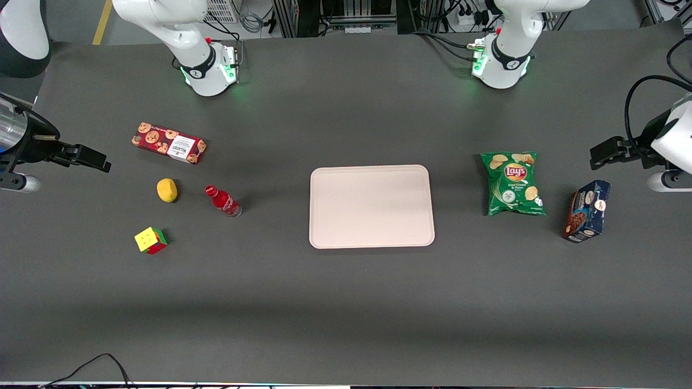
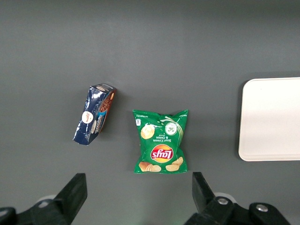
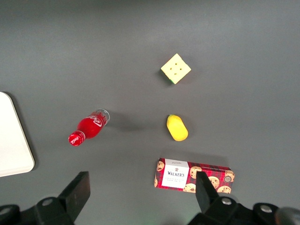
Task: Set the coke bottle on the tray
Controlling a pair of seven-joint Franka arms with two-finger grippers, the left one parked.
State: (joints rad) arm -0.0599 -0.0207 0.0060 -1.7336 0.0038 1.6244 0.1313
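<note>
Claw (image 3: 140, 197) open, coke bottle (image 3: 88, 127) below

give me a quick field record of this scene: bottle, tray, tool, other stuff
bottle: small red coke bottle with red cap, on the dark table, off the tray
tray: flat pale pinkish-beige rectangular tray, nothing on it
tool: right arm's tool open, at the working arm's end, holding nothing
near bottle: yellow lemon, colourful puzzle cube, red cookie box
</note>
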